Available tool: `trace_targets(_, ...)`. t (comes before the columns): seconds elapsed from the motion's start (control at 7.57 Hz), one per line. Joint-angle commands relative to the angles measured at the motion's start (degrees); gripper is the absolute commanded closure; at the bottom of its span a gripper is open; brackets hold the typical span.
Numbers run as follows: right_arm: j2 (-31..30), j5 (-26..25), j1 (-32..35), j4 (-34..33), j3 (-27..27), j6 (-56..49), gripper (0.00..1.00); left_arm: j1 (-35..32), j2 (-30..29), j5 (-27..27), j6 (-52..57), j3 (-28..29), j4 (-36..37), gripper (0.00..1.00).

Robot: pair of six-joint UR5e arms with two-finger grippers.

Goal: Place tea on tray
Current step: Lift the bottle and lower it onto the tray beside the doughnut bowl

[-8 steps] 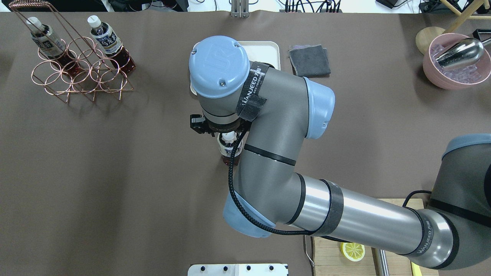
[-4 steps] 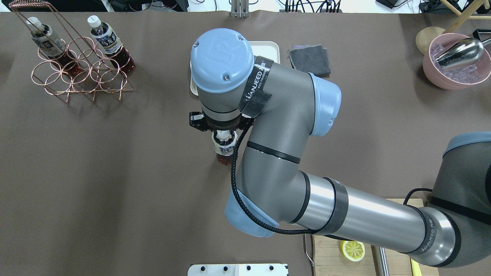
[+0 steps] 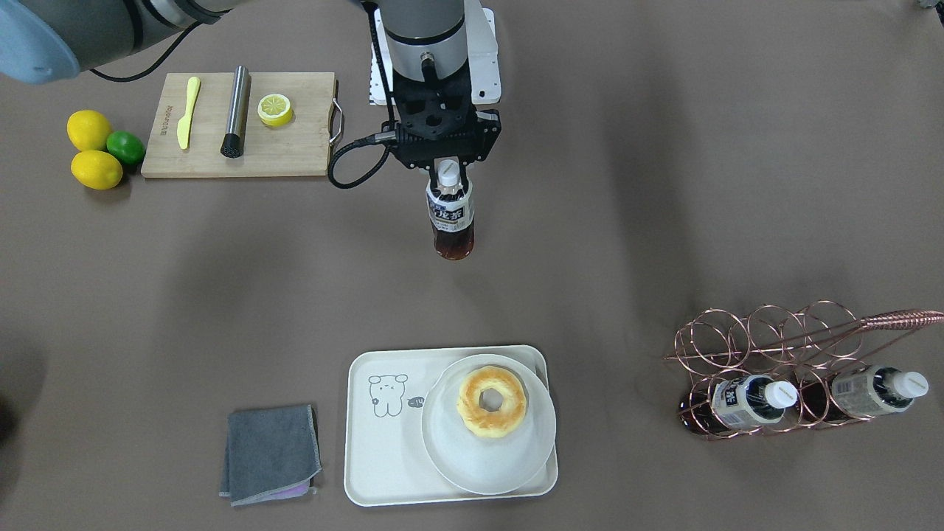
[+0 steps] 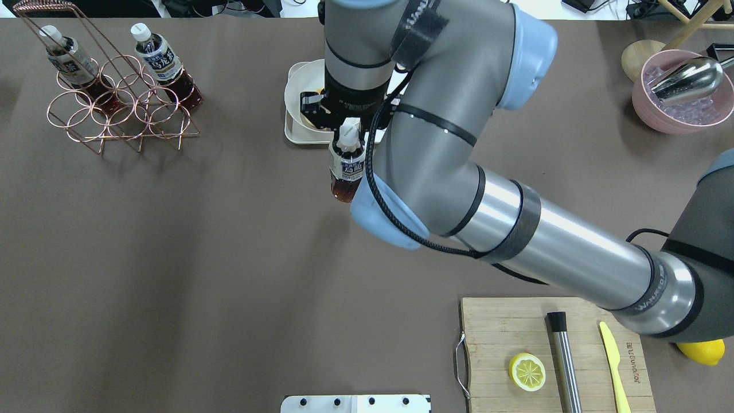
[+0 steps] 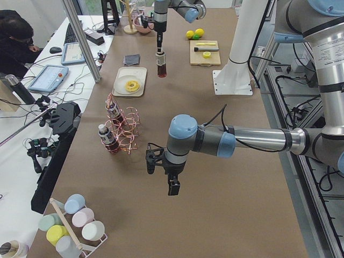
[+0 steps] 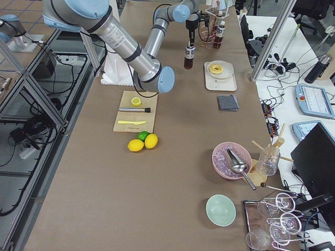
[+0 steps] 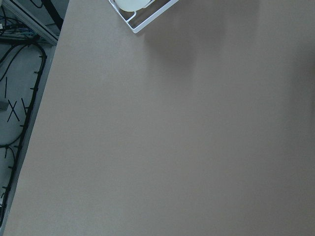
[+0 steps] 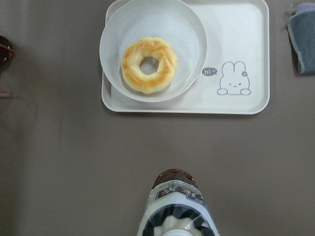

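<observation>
The tea bottle, with dark liquid, a white cap and a printed label, hangs upright above the bare table. My right gripper is shut on its neck just under the cap; both also show in the overhead view, the bottle under the gripper. The cream tray with the line-drawn animal lies beyond it, apart from the bottle. The right wrist view shows the bottle below the tray. My left gripper hangs over the table far from these; I cannot tell whether it is open.
A round pale plate with a donut fills the tray's half nearer the copper rack, which holds two similar bottles. A grey cloth lies beside the tray. The cutting board, lemons and a lime sit near the robot.
My right arm has carried the bottle away from the robot towards the tray and raised it. The bottle now hangs close to the tray's near edge.
</observation>
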Motion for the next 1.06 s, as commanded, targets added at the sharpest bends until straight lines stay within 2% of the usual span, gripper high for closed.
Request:
trace_targets(0.0,7.7,5.9,7.9,0.4,-14.2,-6.9,1.0,0.0,-2.5,0.0,0.0,-0.1,2.6,0.02)
trace_targets(0.13,8.9,5.9,10.2,0.7,-18.3,-10.8,1.0,0.0,-3.1,0.0,0.0,-0.1,3.2,0.02)
trace_targets(0.53,9.3,6.1,13.6,13.1,-30.9,-12.7,1.0,0.1,-5.4,0.0,0.0,0.4,4.7,0.02)
trace_targets(0.93,10.8,5.9,14.1,14.5,-35.8,-14.0,1.0,0.1,-6.7,0.1,0.0,0.8,5.0,0.02)
